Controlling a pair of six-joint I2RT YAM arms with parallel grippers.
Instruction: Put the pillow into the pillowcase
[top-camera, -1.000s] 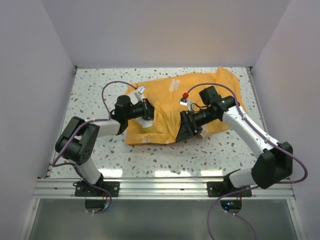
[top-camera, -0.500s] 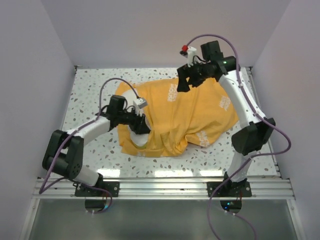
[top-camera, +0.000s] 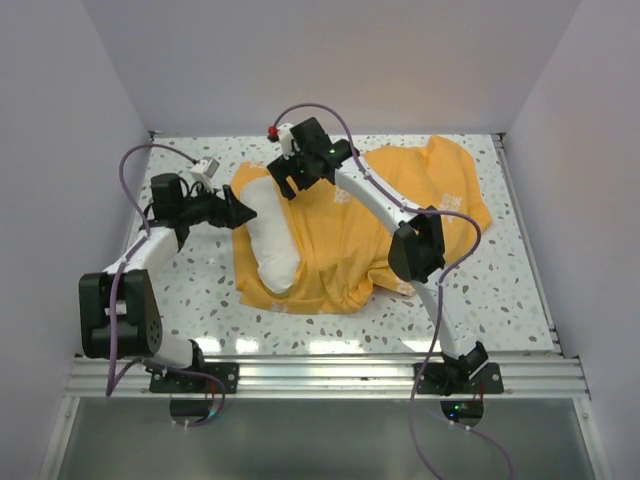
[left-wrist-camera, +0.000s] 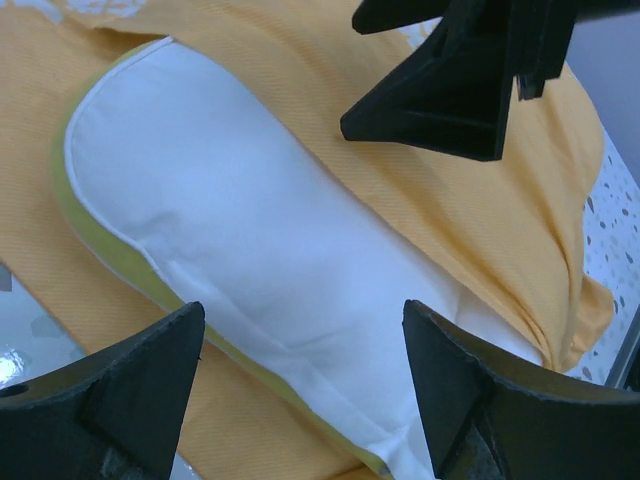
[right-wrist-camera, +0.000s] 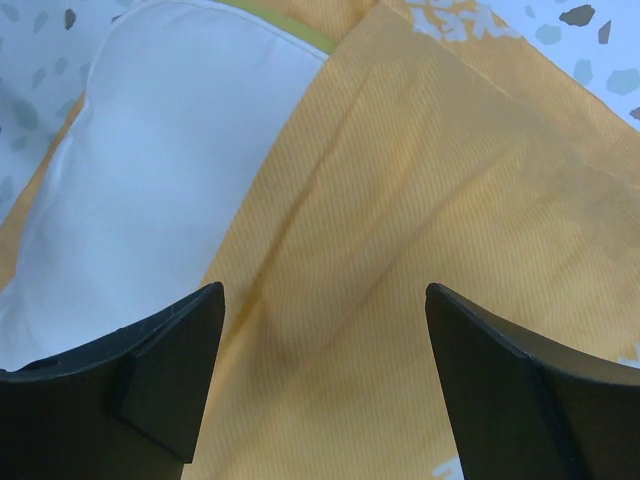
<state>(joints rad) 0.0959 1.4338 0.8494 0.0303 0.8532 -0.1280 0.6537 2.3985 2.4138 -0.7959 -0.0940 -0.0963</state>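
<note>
1. The table (top-camera: 180, 290) is speckled and looks smooth. Nothing pins the cloth to it, so a push on the bundle may slide everything toward the far wall instead of seating the pillow deeper.
2. The pillowcase (top-camera: 400, 230) lies crumpled across the middle and right of the table, with its mouth at the left draped over the pillow. Neither gripper holds it, so the upper layer can slump and narrow the mouth. A pinch at that edge may also catch both layers, or the pillow beneath them.
3. The pillow (top-camera: 270, 240) lies at the left end of the case, on the lower orange layer. Most of it is probably under the upper layer, with only a long white band and its yellow-green edge bare. Because it is plump, pressing one end may make the other bulge back out, or wedge a corner against the seam.
4. The right gripper (top-camera: 289, 182) hovers over the far end of the pillow by the fabric edge, its fingers apart and empty. Closing here could pinch pillow and cloth together.
5. The left gripper (left-wrist-camera: 300, 385) points at the pillow's bare side, its fingers spread wide and holding nothing. The two grippers are near each other, so converging moves risk a knock.
</note>
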